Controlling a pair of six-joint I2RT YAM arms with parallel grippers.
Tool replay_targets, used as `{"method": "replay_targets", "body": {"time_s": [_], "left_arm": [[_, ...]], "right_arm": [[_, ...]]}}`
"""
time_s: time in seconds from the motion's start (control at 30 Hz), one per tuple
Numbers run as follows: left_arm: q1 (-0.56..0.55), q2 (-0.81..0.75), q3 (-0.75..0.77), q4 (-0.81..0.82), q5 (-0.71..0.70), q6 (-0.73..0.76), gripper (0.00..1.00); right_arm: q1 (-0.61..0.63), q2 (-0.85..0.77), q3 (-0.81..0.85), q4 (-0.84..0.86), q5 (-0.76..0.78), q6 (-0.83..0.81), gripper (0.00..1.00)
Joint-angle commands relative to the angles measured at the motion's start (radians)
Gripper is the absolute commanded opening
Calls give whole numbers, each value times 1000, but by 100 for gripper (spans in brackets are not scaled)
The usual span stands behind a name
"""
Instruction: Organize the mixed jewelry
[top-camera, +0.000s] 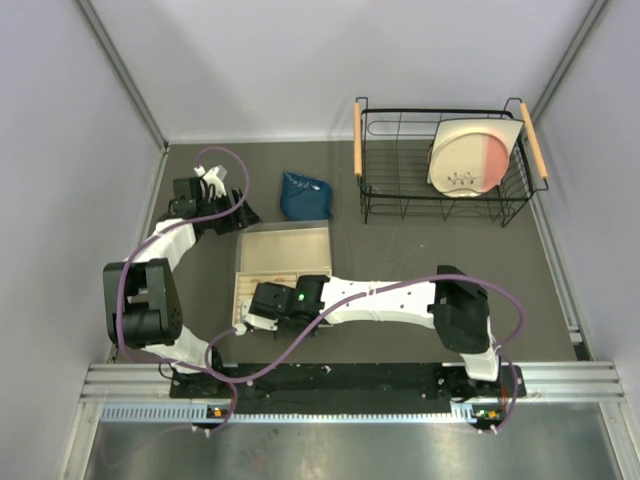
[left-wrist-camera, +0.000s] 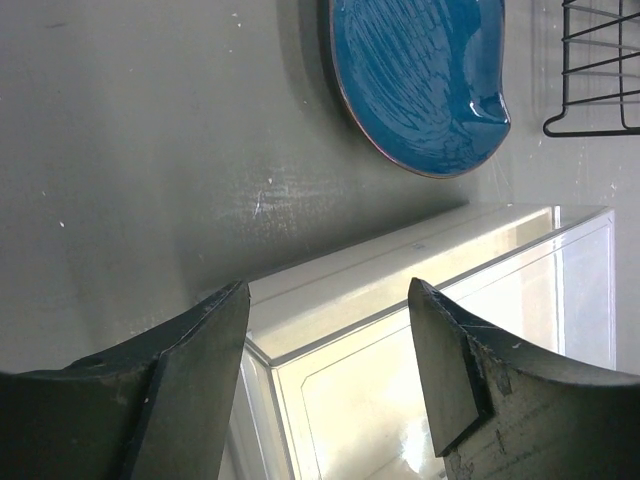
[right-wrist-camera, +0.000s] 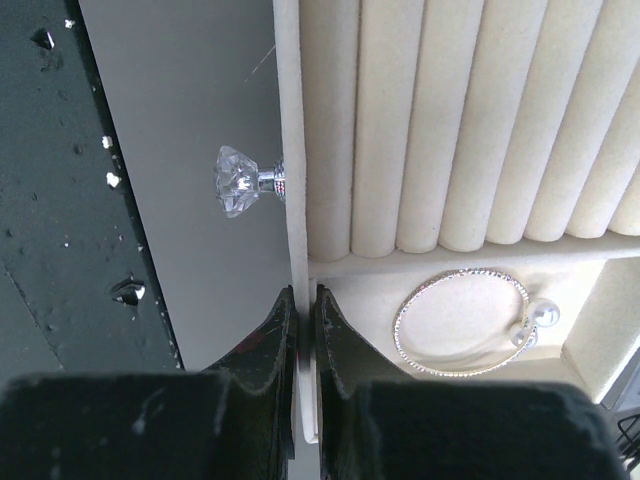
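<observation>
A thin silver hoop (right-wrist-camera: 460, 321) with two pearl ends lies in a compartment of the pale slotted tray (right-wrist-camera: 293, 120), below its padded rolls. My right gripper (right-wrist-camera: 303, 292) is shut on the tray's front wall, just below its crystal knob (right-wrist-camera: 238, 180). In the top view the right gripper (top-camera: 248, 318) is at the tray's near edge. My left gripper (left-wrist-camera: 328, 290) is open and empty, hovering over the far corner of the clear box (left-wrist-camera: 420, 330); it shows in the top view (top-camera: 238, 210) too. I see no gold-orange rings clearly.
A blue glazed dish (top-camera: 305, 195) lies behind the clear box (top-camera: 283, 238); it also shows in the left wrist view (left-wrist-camera: 415, 80). A black wire dish rack (top-camera: 445, 160) holding a plate (top-camera: 472, 155) stands at the back right. Walls close in on the table.
</observation>
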Motion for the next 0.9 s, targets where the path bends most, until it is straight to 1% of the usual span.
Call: {"method": "replay_targets", "body": {"time_s": [0.0,0.4,0.53,0.87], "left_arm": [[-2,-1,33,-42,40,18,71],[4,3,45,-42,48,16,74],[6,5,47,-45,49,16,74],[6,12,45,-45,60,13,75]], "right_arm": [[-15,-33,10,47,72,25,0],[16,-44,-7,51,85,17,0],[19,-48,-15,51,70,19,0],[19,-50,-13,59,90,10,0]]}}
